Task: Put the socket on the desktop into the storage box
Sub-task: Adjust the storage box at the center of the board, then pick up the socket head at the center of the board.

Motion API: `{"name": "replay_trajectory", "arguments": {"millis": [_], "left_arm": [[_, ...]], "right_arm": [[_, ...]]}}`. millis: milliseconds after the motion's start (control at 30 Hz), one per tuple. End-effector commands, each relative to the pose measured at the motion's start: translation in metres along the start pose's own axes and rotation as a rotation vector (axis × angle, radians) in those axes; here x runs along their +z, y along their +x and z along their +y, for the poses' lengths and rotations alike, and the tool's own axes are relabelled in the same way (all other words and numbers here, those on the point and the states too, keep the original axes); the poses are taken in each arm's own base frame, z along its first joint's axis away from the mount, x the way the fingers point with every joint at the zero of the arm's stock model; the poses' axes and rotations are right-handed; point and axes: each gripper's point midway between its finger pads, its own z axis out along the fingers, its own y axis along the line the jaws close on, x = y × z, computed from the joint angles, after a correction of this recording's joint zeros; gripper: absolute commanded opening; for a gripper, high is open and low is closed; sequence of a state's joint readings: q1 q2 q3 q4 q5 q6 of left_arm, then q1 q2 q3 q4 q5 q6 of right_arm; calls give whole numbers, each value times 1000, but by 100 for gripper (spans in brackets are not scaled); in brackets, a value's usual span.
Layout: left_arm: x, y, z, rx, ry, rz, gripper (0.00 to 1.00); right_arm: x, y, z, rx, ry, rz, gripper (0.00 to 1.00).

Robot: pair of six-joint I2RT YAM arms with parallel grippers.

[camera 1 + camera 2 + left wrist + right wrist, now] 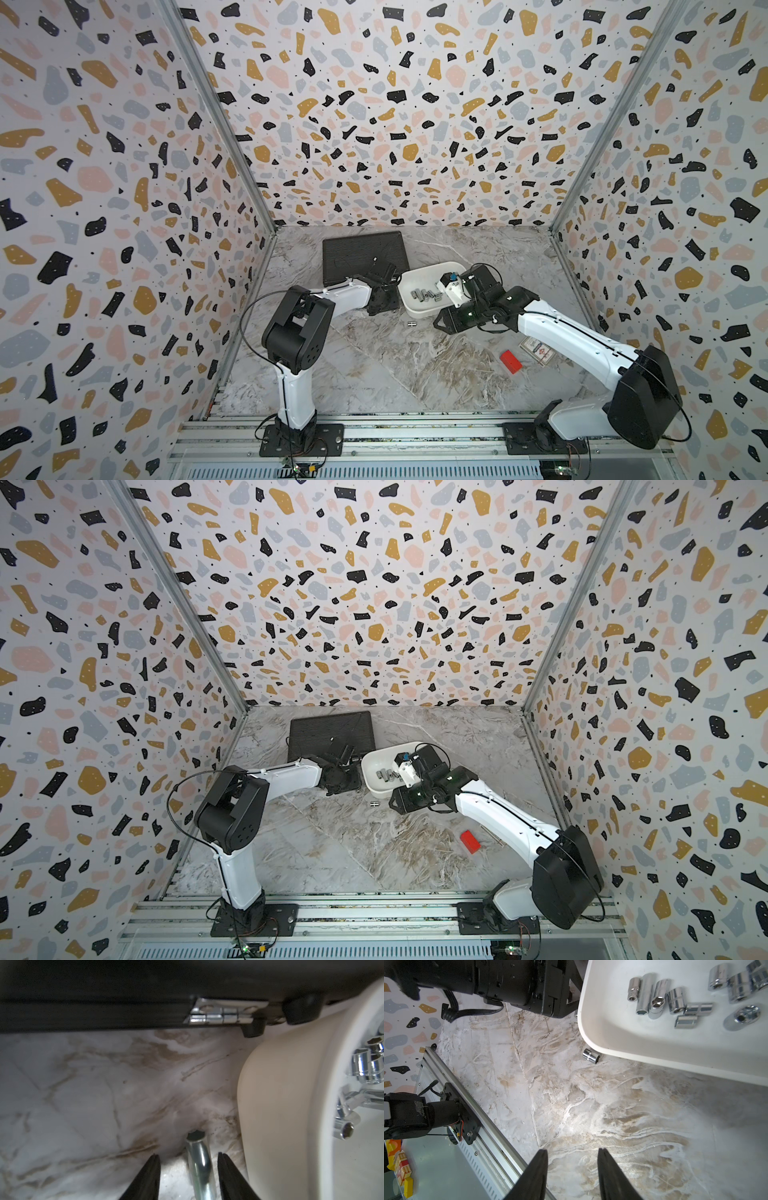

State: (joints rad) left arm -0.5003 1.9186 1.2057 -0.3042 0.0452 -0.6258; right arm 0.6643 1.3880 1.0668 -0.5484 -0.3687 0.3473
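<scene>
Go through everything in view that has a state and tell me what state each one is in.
left gripper: open, jaws straddling the long socket, not clamped.
long socket: lying on the desktop beside the storage box.
short socket: lying on its side on the desktop, outside the box.
storage box: upright, holding several sockets.
black case: closed, flat.
right gripper: open, empty.

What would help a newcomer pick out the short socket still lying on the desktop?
Find the white storage box on the desktop. Just outside its near wall, on bare marble, lies a short chrome socket. Unlike the sockets inside the box, it sits outside, alone, with a knurled band round its middle.
</scene>
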Motion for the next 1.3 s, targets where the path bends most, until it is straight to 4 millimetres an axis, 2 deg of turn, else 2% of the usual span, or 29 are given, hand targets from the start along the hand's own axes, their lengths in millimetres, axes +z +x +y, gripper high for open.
{"name": "replay_trajectory", "arguments": {"millis": [0,400,933,1200,1267], "left_arm": [[-3,-5,-1,15,-42,-8,49],[-2,8,12,79,-202,43,45],[2,14,14,101,-231,74,35],[3,18,14,100,-219,85,7],[2,18,14,100,-214,83,4]], "right_arm": [[-8,-1,3,-19,4,-24,44],[-10,-1,2,-22,8,-30,44],[-13,-2,0,-21,15,-40,44],[-14,-1,-3,-15,20,-43,44],[-14,-1,-3,-13,20,-46,44]]}}
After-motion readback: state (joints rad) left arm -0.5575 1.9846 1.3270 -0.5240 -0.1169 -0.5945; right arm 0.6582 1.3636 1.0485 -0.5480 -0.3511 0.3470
